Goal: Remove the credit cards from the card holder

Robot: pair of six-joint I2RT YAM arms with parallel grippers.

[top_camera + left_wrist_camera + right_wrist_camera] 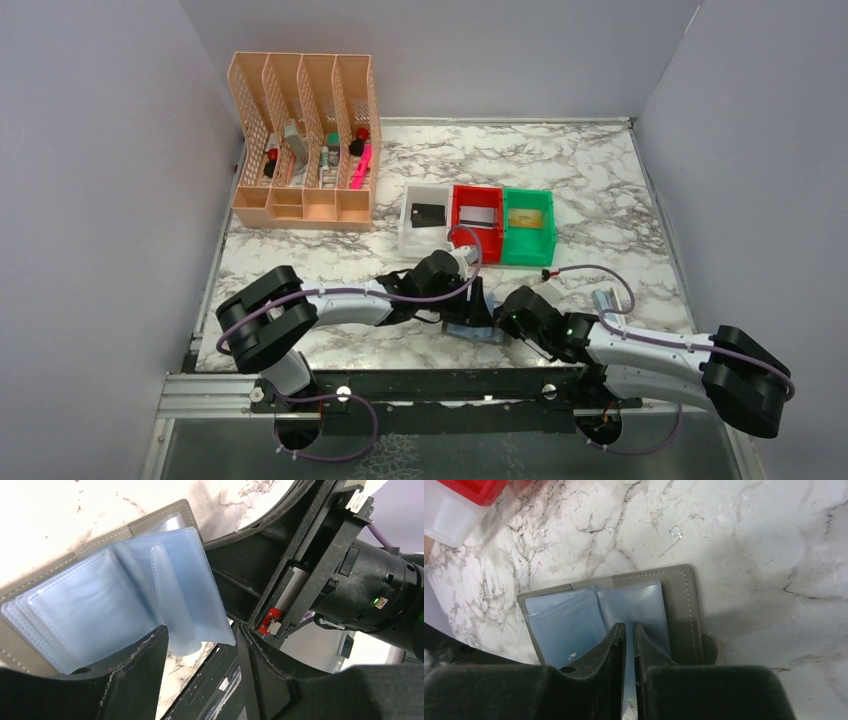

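Right tool (629,639) has its jaws almost together, nipping a light-blue pocket leaf of the holder (681,605). Left tool (200,630) stands open, its fingers on either side of the fanned leaves. Both tools crowd over the holder from opposite sides, close to each other, and hide most of it from above. Just behind them three bins sit in a touching row: the white bin (412,240) with the black card (427,213), the red bin (478,248) with the silver card (480,215), and the green bin (527,252) with the gold card (525,217). An orange rack (305,200) of small items stands at the back left. The holder lies open by the near edge of the surface (620,200), just ahead of the rail (420,380). Bare marble spreads to its right and toward the back. Its rim is grey with pale stitching and its pockets are clear blue. A small grey tab pokes out at one side.
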